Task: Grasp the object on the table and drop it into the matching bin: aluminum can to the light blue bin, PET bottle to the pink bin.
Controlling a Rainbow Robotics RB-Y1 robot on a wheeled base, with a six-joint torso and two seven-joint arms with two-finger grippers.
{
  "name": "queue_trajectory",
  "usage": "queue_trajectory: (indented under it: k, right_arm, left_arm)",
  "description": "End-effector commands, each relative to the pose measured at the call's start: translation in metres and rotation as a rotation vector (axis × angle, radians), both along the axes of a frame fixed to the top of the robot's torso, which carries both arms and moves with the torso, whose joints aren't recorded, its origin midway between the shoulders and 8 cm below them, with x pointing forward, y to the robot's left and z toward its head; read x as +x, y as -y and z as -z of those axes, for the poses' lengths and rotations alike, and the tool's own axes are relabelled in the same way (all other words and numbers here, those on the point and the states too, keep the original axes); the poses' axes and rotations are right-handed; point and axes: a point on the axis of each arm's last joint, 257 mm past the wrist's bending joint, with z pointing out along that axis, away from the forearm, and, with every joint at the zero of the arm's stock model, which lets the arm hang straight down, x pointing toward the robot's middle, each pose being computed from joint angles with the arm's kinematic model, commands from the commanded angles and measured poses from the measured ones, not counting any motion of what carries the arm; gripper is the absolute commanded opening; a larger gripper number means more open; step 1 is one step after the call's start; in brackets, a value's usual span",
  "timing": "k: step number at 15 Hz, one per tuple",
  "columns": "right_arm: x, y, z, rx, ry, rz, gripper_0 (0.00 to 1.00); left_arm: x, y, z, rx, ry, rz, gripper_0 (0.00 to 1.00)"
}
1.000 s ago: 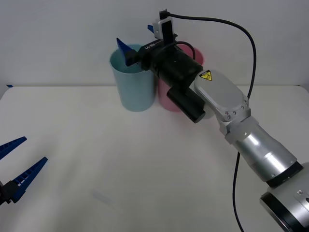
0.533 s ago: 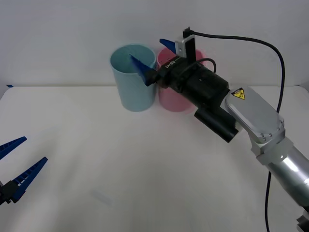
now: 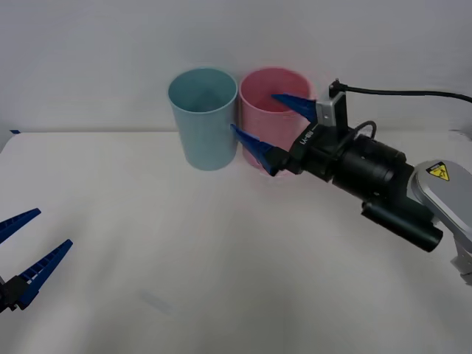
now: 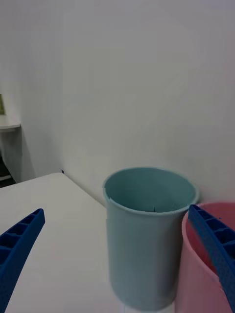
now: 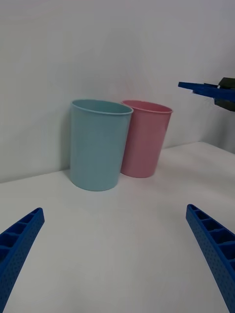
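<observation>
I see the light blue bin touching the pink bin on the table. My right gripper hangs wide apart, empty, before the pink one (left gripper apart too, near me).

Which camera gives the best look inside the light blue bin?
The right wrist view: it looks onto the light blue bin from close by, showing its inner wall below the rim. The front view shows its mouth from farther off; the left wrist view shows mostly its outer wall.
</observation>
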Motion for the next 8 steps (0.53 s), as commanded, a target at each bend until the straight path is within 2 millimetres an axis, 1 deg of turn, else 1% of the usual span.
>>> queue_trajectory:
  k: [1,4,5,8]
  right_arm:
    - [-0.017,0.024,0.018,-0.04,-0.009,-0.023,1.0]
    - [-0.029,0.054,0.035,-0.093,0.024,-0.014,1.0]
    - [-0.036,0.068,0.044,-0.112,0.028,-0.01,1.0]
    - [-0.057,0.096,0.066,-0.134,0.012,-0.013,1.0]
  left_arm:
    - [0.0,0.0,0.0,0.0,0.0,0.0,1.0]
    - [0.0,0.0,0.0,0.0,0.0,0.0,1.0]
    - [0.0,0.0,0.0,0.0,0.0,0.0,1.0]
    - [0.0,0.0,0.0,0.0,0.0,0.0,1.0]
